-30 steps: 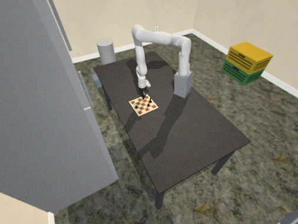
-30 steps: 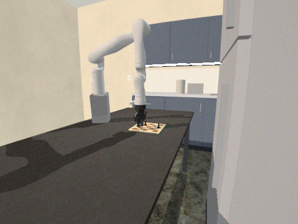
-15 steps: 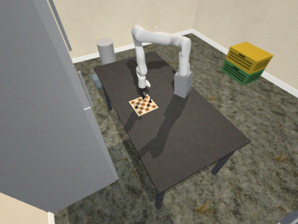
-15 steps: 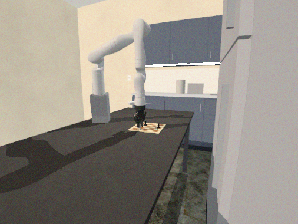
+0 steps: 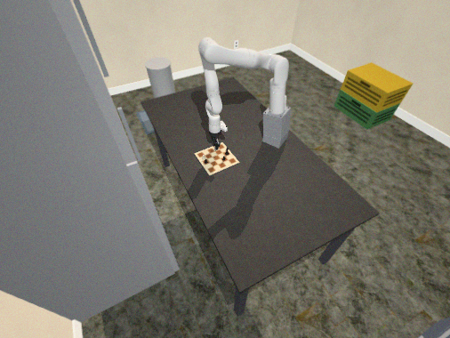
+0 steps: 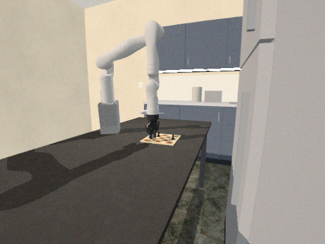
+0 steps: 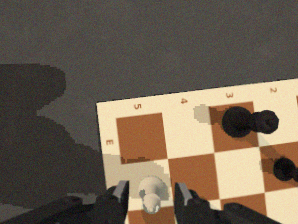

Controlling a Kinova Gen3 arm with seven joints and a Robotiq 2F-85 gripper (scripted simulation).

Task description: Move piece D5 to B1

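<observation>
Black two-finger gripper (image 7: 151, 192), half-open, straddles the small white chess piece (image 7: 151, 192) on D5; next, close and lift.

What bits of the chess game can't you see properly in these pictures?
- Wrist view: whether the fingers touch the white piece is unclear.
- Wrist view: most of the board, including B1, runs off frame.
- Top and exterior views: pieces too small to identify.

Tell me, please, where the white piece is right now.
In the wrist view, the white piece sits bottom centre between the claw fingers, beneath the brown E5 square.
</observation>
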